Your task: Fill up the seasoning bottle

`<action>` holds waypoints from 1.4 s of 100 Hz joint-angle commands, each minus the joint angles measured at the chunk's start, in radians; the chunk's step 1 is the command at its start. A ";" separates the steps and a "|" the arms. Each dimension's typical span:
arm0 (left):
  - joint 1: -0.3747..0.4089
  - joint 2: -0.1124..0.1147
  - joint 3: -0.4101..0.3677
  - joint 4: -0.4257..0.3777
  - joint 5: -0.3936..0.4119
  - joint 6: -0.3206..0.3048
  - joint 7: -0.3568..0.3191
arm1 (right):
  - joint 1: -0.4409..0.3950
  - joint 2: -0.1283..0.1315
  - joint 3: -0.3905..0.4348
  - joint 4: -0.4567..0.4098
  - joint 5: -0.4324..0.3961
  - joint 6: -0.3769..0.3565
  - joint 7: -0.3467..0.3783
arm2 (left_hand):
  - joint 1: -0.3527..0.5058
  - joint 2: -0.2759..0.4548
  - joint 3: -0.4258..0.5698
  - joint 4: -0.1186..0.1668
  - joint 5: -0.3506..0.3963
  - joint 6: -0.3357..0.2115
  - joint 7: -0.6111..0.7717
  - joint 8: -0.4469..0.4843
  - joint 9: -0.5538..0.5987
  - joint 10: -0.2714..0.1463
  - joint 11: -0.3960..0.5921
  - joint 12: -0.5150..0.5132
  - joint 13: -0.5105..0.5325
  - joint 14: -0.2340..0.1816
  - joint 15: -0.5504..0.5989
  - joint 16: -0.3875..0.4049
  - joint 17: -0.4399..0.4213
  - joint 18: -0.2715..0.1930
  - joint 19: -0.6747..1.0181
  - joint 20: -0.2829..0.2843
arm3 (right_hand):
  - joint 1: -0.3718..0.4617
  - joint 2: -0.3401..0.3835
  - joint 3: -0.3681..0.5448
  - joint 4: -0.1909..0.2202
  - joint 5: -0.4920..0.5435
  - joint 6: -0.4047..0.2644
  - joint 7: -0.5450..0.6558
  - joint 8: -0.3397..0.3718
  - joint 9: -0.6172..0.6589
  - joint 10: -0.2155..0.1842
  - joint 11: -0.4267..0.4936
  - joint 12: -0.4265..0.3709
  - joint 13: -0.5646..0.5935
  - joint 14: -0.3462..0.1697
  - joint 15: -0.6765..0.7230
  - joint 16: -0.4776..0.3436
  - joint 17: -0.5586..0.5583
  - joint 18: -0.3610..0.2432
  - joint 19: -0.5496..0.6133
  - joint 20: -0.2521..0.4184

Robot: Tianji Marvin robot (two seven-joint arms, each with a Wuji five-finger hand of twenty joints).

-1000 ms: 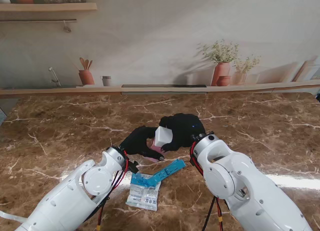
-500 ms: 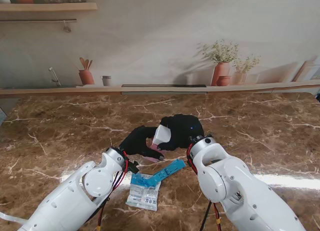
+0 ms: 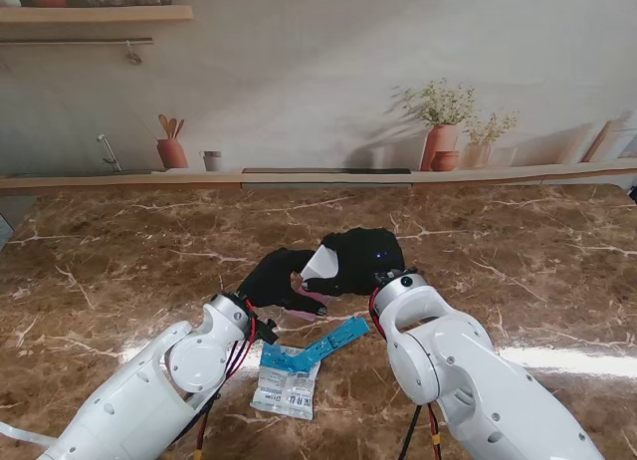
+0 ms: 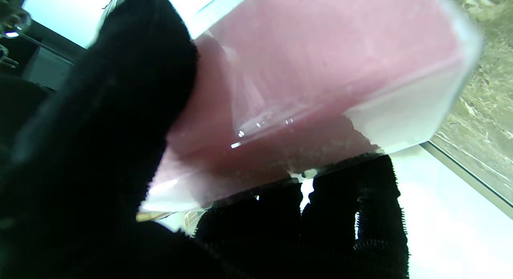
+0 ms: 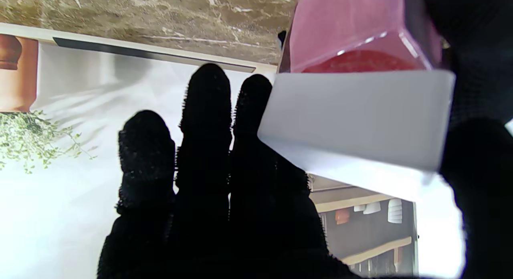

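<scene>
The seasoning bottle point(image 3: 312, 303) is a clear pink square container, tilted in my left hand point(image 3: 277, 278), which is shut on it. The left wrist view shows the bottle point(image 4: 320, 70) close up, with a white patch at one corner and my black-gloved fingers point(image 4: 120, 130) wrapped around it. My right hand point(image 3: 366, 259) is shut on a white cap point(image 3: 320, 263) held against the bottle's top. In the right wrist view the cap point(image 5: 356, 118) sits against the pink bottle point(image 5: 352, 26), gripped at the thumb side, while the other fingers point(image 5: 204, 150) stretch straight out.
A blue sachet point(image 3: 320, 345) and a white printed packet point(image 3: 287, 388) lie on the marble table point(image 3: 119, 271) just nearer to me than the hands. Pots with plants point(image 3: 441, 141) and a utensil jar point(image 3: 171, 151) stand on the far ledge.
My right hand has turned a little nearly in place, tilting the white cap down onto the bottle. The left hand has held the bottle nearly still.
</scene>
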 commanded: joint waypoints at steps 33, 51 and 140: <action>-0.002 -0.009 -0.002 -0.015 0.005 -0.004 0.012 | -0.009 0.003 -0.009 -0.018 -0.061 0.016 0.041 | 0.235 0.327 0.305 0.073 0.243 -0.238 0.281 0.102 0.128 -0.087 0.150 0.059 0.076 -0.001 0.122 0.044 -0.005 -0.073 0.039 0.031 | -0.190 0.152 0.017 0.053 -0.132 -0.012 -0.119 -0.120 0.032 -0.025 0.005 -0.055 0.027 0.022 -0.034 -0.031 0.000 -0.009 0.038 -0.016; -0.001 -0.011 -0.003 -0.017 0.007 0.000 0.019 | -0.023 0.002 -0.001 -0.034 -0.045 0.005 0.028 | 0.235 0.327 0.305 0.073 0.243 -0.238 0.280 0.102 0.126 -0.087 0.148 0.058 0.074 -0.001 0.121 0.044 -0.007 -0.074 0.038 0.032 | -0.067 0.072 0.005 0.049 -0.075 -0.037 0.011 -0.043 0.004 -0.045 0.011 -0.042 -0.002 0.000 -0.048 -0.022 -0.030 -0.012 0.017 -0.010; 0.006 -0.018 -0.003 -0.022 0.005 -0.001 0.045 | -0.025 -0.004 -0.019 -0.038 -0.117 0.082 0.010 | 0.232 0.327 0.305 0.072 0.244 -0.245 0.283 0.102 0.128 -0.092 0.148 0.057 0.074 -0.005 0.120 0.042 -0.008 -0.078 0.037 0.035 | -0.056 0.105 0.002 0.050 0.067 0.008 0.016 -0.094 0.237 -0.018 0.045 -0.074 0.169 0.022 0.130 -0.023 0.155 0.002 0.184 -0.036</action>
